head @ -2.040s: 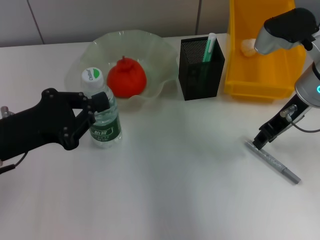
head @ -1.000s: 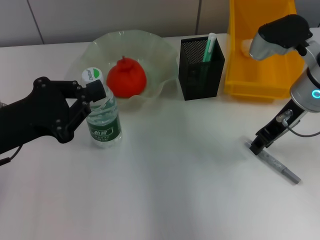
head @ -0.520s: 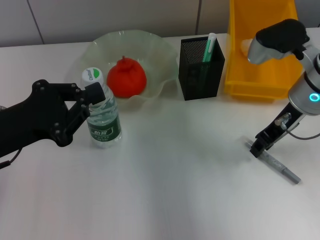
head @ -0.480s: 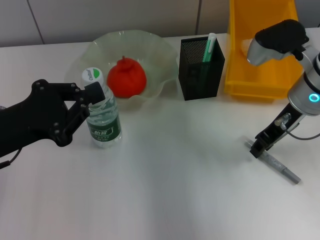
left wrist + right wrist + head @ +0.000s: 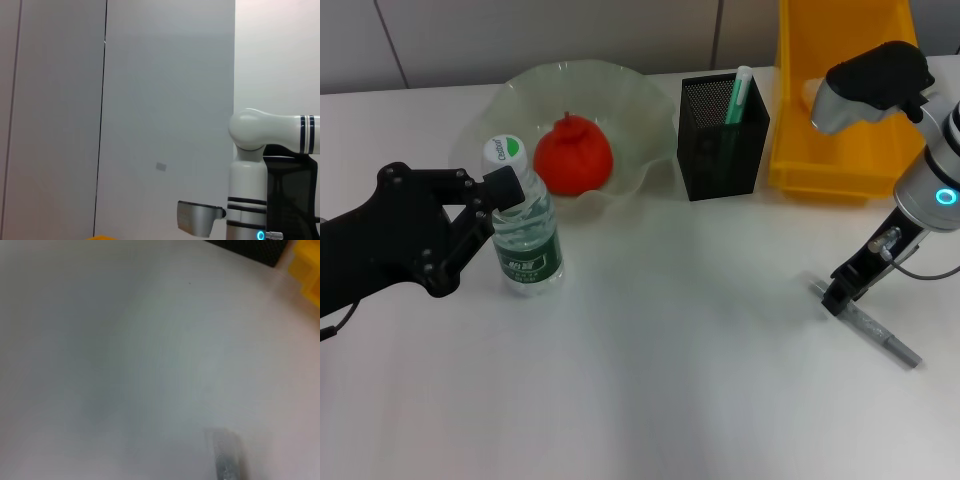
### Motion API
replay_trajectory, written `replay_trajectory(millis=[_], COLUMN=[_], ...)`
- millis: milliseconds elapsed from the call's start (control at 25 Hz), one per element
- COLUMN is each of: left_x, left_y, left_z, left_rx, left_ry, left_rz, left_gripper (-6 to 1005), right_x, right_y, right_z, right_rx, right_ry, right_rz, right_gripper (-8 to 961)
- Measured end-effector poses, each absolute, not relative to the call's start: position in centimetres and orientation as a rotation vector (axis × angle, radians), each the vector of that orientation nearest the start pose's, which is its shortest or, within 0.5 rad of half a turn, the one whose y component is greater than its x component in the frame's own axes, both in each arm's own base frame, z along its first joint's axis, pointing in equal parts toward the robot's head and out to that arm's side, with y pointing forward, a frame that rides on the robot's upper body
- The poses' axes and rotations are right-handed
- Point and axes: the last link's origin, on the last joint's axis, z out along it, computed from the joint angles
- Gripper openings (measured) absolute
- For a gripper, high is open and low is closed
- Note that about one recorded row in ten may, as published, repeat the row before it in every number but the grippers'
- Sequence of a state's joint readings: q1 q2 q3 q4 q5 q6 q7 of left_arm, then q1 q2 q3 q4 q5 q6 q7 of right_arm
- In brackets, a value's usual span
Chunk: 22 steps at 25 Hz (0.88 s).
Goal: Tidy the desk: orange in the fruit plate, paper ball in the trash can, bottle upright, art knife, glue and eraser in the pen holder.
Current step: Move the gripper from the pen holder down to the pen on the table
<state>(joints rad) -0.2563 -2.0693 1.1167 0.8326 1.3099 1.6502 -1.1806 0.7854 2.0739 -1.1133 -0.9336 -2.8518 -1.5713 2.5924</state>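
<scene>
Bottle (image 5: pixel 525 240) stood upright on the desk (image 5: pixel 650 380), just in front of the fruit plate (image 5: pixel 620 110) and to its left side, white cap uppermost. The left gripper (image 5: pixel 485 215) was against the bottle's neck and left flank; over the last two seconds it had drawn back to the left and risen slightly while the bottle held its place. Its fingers were shut and only grazing the bottle, so I judged it released, and the upright step done. The orange (image 5: pixel 573 154) lay in the fruit plate. The black mesh pen holder (image 5: pixel 722 140), right of the plate, held one green stick, possibly the glue; I could not confirm it. The art knife (image 5: pixel 868 322) lay flat on the desk, well right of the plate and in front of the yellow bin (image 5: pixel 840 150). The right gripper (image 5: pixel 835 298) sat on the knife's far end, shifted only marginally; whether it was clamped could not be told. Knife pickup appeared to be the step in hand.
</scene>
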Motion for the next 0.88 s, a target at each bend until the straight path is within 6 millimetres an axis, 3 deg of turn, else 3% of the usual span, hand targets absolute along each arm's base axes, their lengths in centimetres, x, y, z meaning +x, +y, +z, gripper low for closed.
replay_trajectory(millis=[880], left_x=[-23.16], left_y=[28.06], left_z=[2.38], left_rx=[-2.544], left_ry=[-0.227], left_rz=[-1.194], left_gripper=[6], right_x=[23.93], right_y=[37.31], right_z=[-0.03], right_rx=[-2.379], right_ry=[1.291], right_rz=[-0.765], right_gripper=[318])
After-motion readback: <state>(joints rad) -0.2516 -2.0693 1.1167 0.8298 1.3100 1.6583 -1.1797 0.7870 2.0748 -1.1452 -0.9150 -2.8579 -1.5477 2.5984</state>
